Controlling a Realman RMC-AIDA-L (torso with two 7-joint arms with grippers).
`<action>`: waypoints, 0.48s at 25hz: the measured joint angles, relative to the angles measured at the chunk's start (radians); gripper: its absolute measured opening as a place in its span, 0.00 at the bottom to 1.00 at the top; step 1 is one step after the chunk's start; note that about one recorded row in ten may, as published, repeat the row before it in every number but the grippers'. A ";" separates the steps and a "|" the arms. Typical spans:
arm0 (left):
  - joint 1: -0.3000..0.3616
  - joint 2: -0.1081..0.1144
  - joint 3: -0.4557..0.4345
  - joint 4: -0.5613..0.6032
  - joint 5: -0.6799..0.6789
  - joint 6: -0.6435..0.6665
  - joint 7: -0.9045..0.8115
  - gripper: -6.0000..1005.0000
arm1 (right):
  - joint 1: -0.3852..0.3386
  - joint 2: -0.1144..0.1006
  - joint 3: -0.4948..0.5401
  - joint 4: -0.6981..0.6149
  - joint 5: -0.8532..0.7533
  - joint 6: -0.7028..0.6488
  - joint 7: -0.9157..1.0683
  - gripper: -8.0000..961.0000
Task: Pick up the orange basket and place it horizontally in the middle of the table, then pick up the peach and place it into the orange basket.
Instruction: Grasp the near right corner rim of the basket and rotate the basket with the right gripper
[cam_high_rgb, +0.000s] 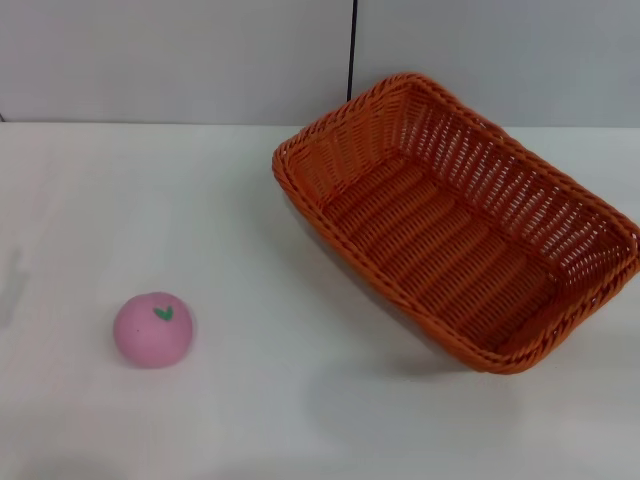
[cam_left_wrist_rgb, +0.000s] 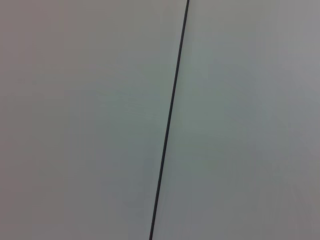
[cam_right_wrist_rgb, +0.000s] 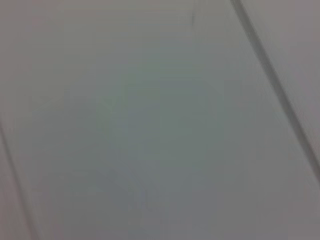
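Observation:
The orange basket (cam_high_rgb: 455, 225) lies on the white table (cam_high_rgb: 260, 400) at the right, turned diagonally, its long axis running from the far middle to the near right edge. It holds nothing. The pink peach (cam_high_rgb: 152, 328) with its small green leaf mark rests on the table at the near left, well apart from the basket. Neither gripper nor arm shows in the head view. Both wrist views show only a plain grey surface with a thin dark line.
A grey wall panel (cam_high_rgb: 200, 60) with a dark vertical seam (cam_high_rgb: 352, 50) stands behind the table's far edge. The basket's near right corner reaches the right border of the head view.

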 joint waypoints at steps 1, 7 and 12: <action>-0.001 0.000 0.000 0.001 -0.001 0.001 0.000 0.81 | 0.007 -0.007 0.007 -0.066 -0.069 0.004 0.098 0.73; 0.000 0.002 -0.002 0.006 -0.002 -0.002 0.000 0.81 | 0.181 -0.108 0.071 -0.343 -0.616 -0.112 0.621 0.73; 0.000 0.001 -0.001 0.009 0.001 -0.002 0.000 0.81 | 0.370 -0.182 0.108 -0.329 -0.936 -0.266 0.754 0.73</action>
